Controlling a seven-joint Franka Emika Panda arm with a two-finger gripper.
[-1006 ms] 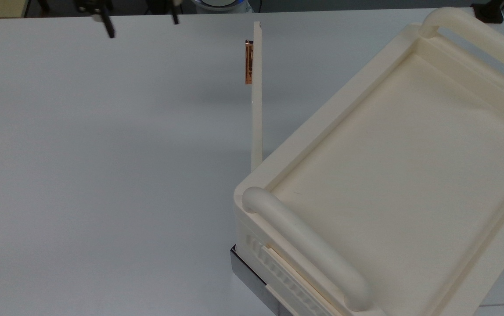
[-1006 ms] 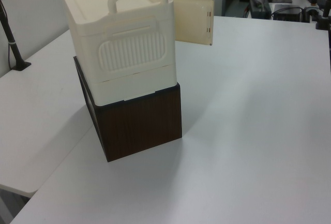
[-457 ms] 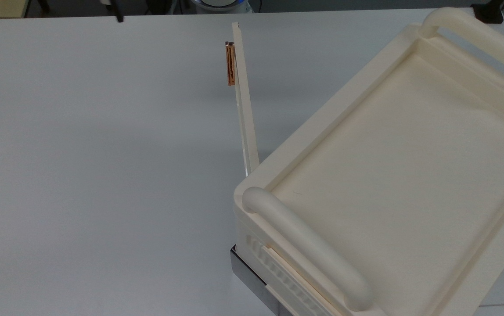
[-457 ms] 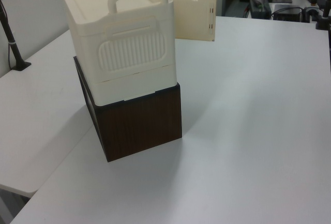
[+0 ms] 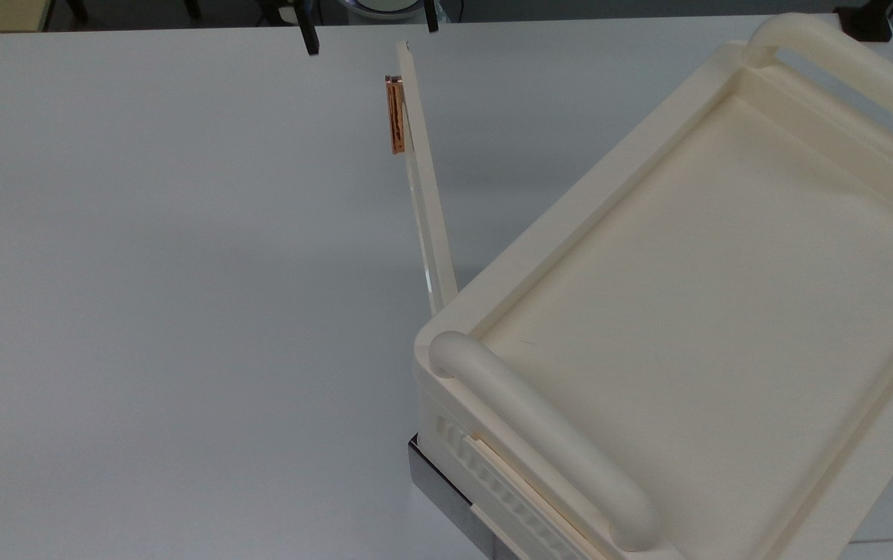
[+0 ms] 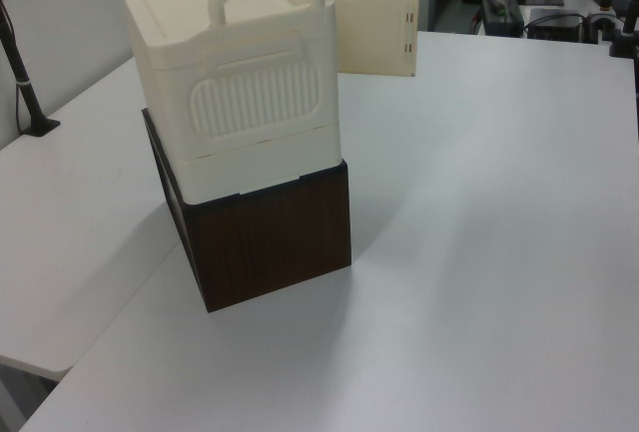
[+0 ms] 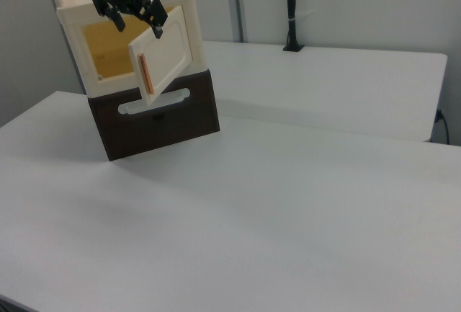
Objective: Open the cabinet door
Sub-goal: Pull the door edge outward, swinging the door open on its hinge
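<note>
The cream cabinet (image 5: 571, 194) stands on a dark brown box (image 7: 166, 121). Its cabinet door (image 5: 427, 202) is a thin cream panel that stands swung out from the front, seen edge-on in the top view. A copper bar handle (image 5: 394, 115) sits near its free edge. In the right view the door (image 7: 166, 49) hangs ajar, and a yellowish interior (image 7: 108, 49) shows behind it. My gripper (image 7: 137, 18) hovers open at the door's upper free corner, holding nothing. Its black fingertips (image 5: 309, 39) show at the top view's upper edge.
The white table (image 5: 182, 272) spreads wide in front of the cabinet. Thick rounded handles (image 5: 540, 435) cap the cabinet top. A black pole (image 7: 290, 9) stands at the far edge in the right view. Another pole (image 6: 20, 73) is clamped at the left view's left.
The door's free edge has swung further towards the top view's left. My gripper has moved along the top view's upper edge from left to right and now sits over the door's free end.
</note>
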